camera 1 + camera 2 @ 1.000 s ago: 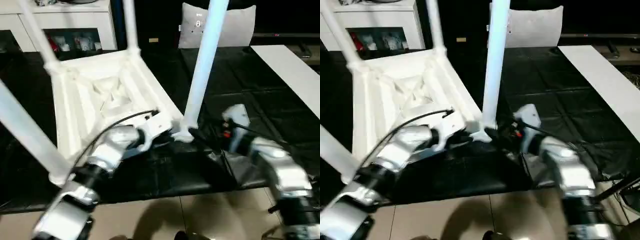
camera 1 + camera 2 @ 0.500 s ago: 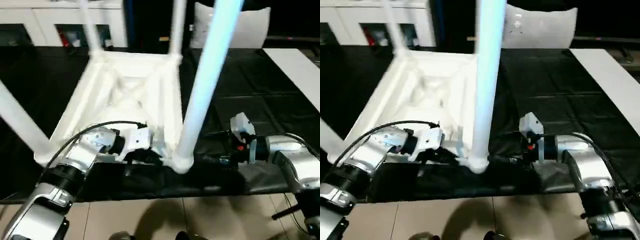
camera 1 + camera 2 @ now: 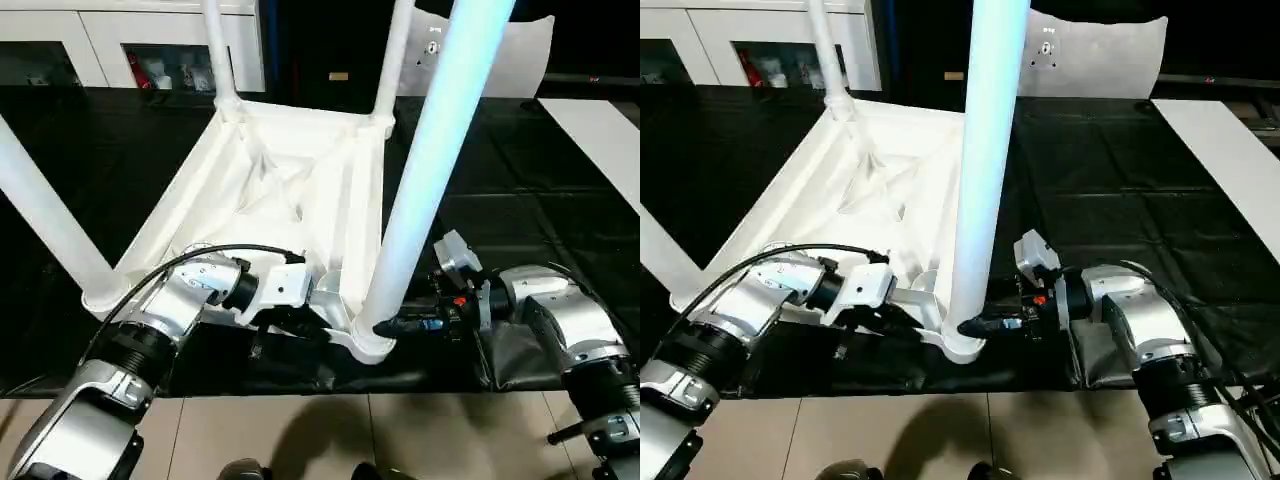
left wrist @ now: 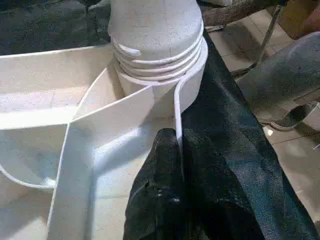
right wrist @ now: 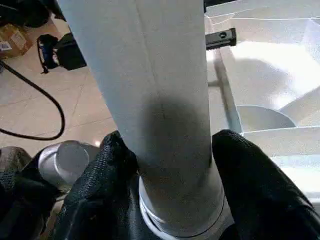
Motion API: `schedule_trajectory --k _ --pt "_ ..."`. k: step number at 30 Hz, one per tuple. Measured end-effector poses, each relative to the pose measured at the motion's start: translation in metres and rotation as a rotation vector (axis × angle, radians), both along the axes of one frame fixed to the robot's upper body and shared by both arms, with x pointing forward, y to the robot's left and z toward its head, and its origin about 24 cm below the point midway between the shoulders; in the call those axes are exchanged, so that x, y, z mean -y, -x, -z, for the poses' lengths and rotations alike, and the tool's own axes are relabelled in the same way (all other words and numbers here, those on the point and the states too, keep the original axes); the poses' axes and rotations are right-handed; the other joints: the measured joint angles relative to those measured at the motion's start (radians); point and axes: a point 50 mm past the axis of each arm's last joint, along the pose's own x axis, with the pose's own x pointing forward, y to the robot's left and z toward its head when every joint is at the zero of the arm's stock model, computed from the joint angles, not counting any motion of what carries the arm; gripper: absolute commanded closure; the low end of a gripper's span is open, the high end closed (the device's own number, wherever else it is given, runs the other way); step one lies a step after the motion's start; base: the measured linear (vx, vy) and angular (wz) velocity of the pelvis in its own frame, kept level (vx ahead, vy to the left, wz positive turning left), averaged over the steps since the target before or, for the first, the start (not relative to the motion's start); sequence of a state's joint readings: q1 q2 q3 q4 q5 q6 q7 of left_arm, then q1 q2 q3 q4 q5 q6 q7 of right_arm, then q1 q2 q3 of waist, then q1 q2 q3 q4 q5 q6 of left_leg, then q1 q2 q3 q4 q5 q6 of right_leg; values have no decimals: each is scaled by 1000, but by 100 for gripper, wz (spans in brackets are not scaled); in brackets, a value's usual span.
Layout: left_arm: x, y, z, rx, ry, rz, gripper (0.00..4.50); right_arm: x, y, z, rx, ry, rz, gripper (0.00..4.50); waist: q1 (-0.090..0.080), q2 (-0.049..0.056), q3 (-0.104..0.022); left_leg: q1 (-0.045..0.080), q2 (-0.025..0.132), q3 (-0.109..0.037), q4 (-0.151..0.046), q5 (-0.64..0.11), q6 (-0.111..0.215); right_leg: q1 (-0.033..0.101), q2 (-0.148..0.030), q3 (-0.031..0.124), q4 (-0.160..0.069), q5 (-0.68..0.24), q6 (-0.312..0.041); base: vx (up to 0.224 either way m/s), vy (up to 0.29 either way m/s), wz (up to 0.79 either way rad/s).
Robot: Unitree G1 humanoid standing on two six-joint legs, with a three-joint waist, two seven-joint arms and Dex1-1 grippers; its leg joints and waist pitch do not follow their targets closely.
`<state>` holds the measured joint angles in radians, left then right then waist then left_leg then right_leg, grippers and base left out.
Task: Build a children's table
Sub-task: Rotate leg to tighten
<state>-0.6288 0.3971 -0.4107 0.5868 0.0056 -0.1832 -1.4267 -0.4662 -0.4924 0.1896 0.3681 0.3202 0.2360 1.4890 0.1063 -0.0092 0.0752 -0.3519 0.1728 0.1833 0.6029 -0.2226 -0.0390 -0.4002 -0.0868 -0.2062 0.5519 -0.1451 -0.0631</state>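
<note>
Our right gripper [image 5: 172,192] has just closed its fingers [image 5: 102,175] around the near-corner leg [image 3: 425,190], ready to tighten it. Our left gripper [image 4: 170,165] stays clenched on the upturned children's table [image 3: 290,185] rim, upon the black mat [image 3: 560,200].

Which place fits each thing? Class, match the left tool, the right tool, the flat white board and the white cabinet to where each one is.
Things:
1. left tool
2. right tool
3. flat white board
4. white cabinet

Places:
A. far left, behind the upturned table
B. fingers on either side of the near leg, at its base
C. pinched on the tabletop rim beside the near corner socket
D. far right, on the black cloth

Pairs: 1-C, 2-B, 3-D, 4-A
</note>
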Motion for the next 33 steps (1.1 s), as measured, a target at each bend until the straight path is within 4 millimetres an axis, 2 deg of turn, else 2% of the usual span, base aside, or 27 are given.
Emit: schedule_trajectory --k 3,7,11,14,17,19,21,25,28,30,33 --pt "0 0 0 1 -1 0 450 0 0 0 -6 0 -4 239 0 0 0 0 0 0 0 0 0 0 0 0 0 0 0 0 0 0" --pt "-1 -1 0 -3 3 -7 450 0 0 0 -18 1 -1 248 0 0 0 0 0 0 0 0 0 0 0 0 0 0 0 0 0 0" --pt "0 -4 1 -34 22 -92 450 0 4 2 -36 -22 106 252 4 0 0 2 0 0 0 1 -1 1 0 0 1 0 0 0 0 0" --pt "0 -7 3 -48 40 -210 450 -5 2 3 -20 -24 246 252 -14 0 0 3 0 0 0 2 -4 2 0 0 1 1 -1 0 0 0" --pt "6 -13 4 -42 65 -357 450 -10 -5 5 6 -24 446 254 -52 -1 1 3 0 0 -1 0 -10 4 0 -1 1 1 -1 0 0 0" --pt "14 -14 5 -40 74 -411 450 -10 -9 5 14 -19 534 255 -70 1 0 3 0 0 -1 0 -10 5 0 -1 0 1 -1 0 0 0" --pt "17 -16 5 -38 81 -457 450 -13 -12 4 23 -16 594 256 -74 2 -1 4 0 0 -3 0 -10 5 0 -2 0 1 -1 0 0 0" --pt "45 -29 5 11 106 -679 450 -30 -30 2 39 2 958 257 -94 5 -2 3 0 -1 -5 1 -11 7 1 -3 -9 2 0 0 0 0" --pt "63 -32 5 30 122 -772 450 -37 -37 -1 37 13 1111 257 -100 10 -4 2 -2 -2 -5 -3 -6 8 0 -2 -11 2 2 0 0 0" --pt "65 -32 5 35 127 -788 450 -40 -37 -1 48 15 1144 203 -98 15 -7 1 -2 -1 -6 -3 0 8 0 -2 -11 0 4 0 0 0" --pt "67 -32 4 38 129 -788 450 -42 -36 -1 97 29 1144 179 -95 17 -8 0 -2 -1 -6 -4 1 6 0 -1 -9 -3 5 0 0 0"
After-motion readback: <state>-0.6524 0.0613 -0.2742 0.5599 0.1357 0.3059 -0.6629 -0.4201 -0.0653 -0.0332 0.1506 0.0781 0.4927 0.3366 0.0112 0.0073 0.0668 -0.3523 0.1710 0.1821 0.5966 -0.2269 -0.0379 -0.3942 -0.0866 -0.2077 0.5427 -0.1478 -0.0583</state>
